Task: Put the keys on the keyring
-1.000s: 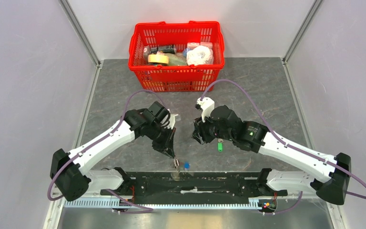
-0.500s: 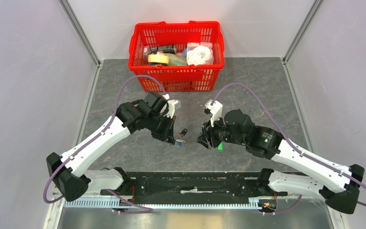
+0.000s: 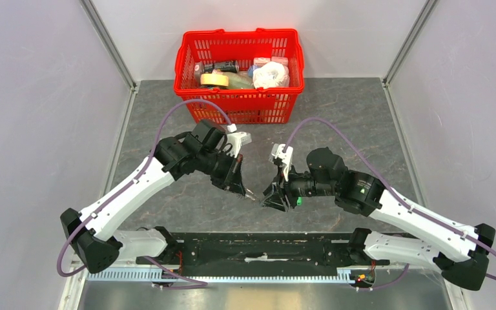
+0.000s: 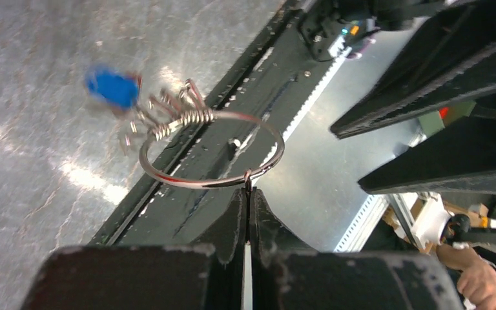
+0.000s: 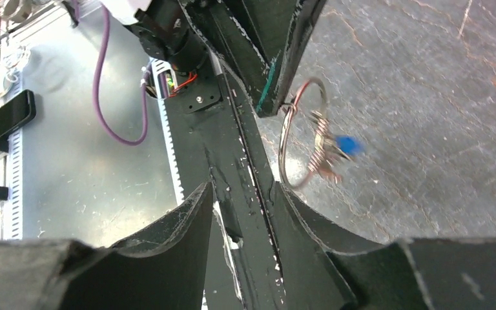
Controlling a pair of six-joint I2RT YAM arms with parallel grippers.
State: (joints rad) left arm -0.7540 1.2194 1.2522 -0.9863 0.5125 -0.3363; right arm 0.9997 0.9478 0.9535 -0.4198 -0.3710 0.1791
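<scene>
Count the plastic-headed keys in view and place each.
2. The blue key hangs from the keyring pinched by the left gripper; the green key peeks out beside the right gripper, partly hidden.

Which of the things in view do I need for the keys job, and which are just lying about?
For the job:
keyring, pinched in the left hand
blue key, hanging at the ring
green key, partly hidden by the right hand, which is open

Lying about:
red basket with a tape roll and other goods
phone
</scene>
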